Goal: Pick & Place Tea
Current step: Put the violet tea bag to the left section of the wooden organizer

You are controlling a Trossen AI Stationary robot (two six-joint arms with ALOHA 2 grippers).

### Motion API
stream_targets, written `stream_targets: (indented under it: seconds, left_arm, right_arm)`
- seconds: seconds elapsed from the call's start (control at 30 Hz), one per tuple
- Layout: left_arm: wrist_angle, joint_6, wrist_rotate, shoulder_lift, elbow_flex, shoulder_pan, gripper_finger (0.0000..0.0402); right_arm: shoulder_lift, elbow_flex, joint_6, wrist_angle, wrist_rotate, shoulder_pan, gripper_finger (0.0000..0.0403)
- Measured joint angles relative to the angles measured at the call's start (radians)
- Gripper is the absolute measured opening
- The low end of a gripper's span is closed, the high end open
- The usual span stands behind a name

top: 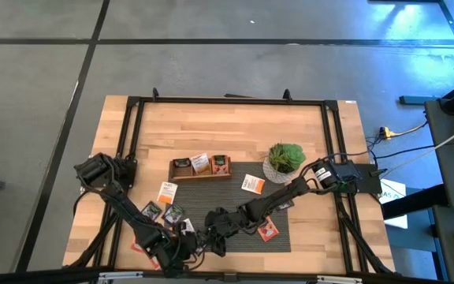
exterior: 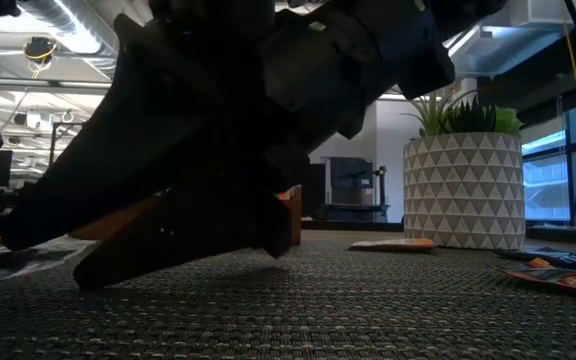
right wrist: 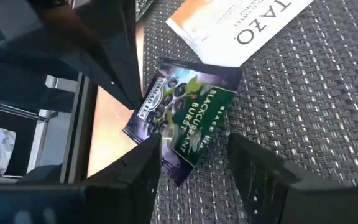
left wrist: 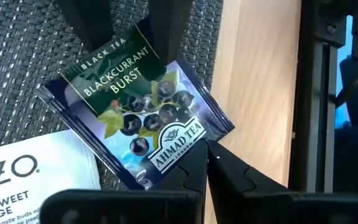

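Reading "Blackcurrant Burst" takes the wrist views: left gripper point(left wrist: 207, 149) pinches the dark sachet point(left wrist: 138, 115); right gripper point(right wrist: 194, 155) spread around it.

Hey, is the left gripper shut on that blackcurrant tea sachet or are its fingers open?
Shut on it. In the left wrist view the left gripper pinches a corner of the blackcurrant sachet, its two fingertips meeting there.
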Motion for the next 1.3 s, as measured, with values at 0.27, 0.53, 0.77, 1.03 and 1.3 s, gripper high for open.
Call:
stream_targets:
  seconds: [0.27,0.53,0.77,1.03,1.3]
  left_arm:
    - [0.014,-0.024,0.007,-0.002,-0.014,0.010,0.0012]
    - [0.011,-0.035,-0.004,-0.001,-0.014,0.010,0.0010]
    - [0.036,0.008,-0.016,-0.002,-0.016,0.010,0.0011]
    - [0.050,0.063,-0.080,-0.083,-0.019,-0.007,0.0012]
    - [0.161,0.170,-0.164,-0.130,-0.017,0.000,0.0009]
  right_arm:
    - [0.000,0.000,-0.014,0.000,-0.005,-0.001,0.0154]
    - [0.000,-0.002,-0.021,0.010,-0.072,-0.006,0.0065]
    - [-0.002,-0.002,-0.081,0.003,-0.081,-0.013,0.0008]
    - [-0.088,-0.002,-0.193,-0.101,-0.059,-0.022,0.0004]
    - [-0.238,-0.002,-0.377,-0.443,0.083,-0.012,0.0002]
